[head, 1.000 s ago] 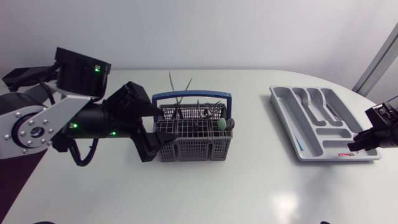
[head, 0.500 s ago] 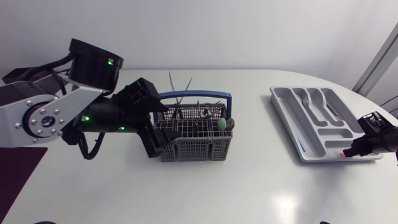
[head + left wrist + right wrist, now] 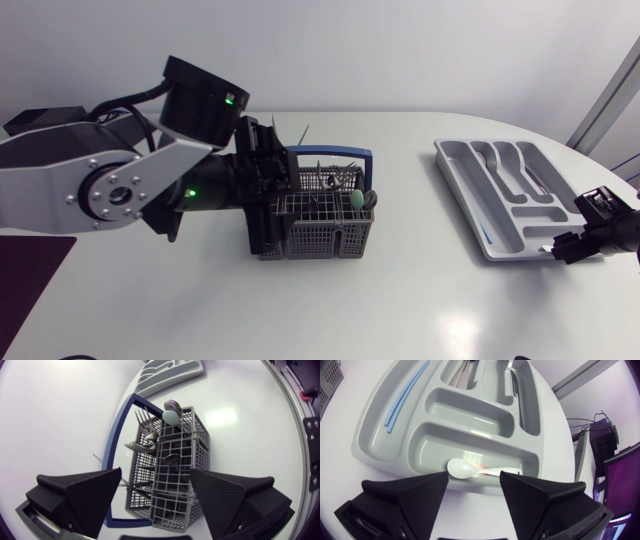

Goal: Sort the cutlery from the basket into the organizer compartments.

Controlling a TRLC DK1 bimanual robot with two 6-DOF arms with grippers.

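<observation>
While left tool (image 3: 156, 480) hangs open over basket (image 3: 175, 445), arm pitched down; right tool (image 3: 474, 477) open by organizer (image 3: 465, 431).

Left arm: the silver-grey left arm (image 3: 110, 190) swings in from the table's side toward the middle.
Left gripper (image 3: 262, 215): earlier it sat just beside the end of the grey mesh cutlery basket with a blue handle (image 3: 325, 238). Now that end lies between its parted fingers.
Right gripper (image 3: 566, 246): it has come down at the corner of the grey plastic organizer tray (image 3: 468, 198). The tray's rim is now just ahead of its spread fingertips.
</observation>
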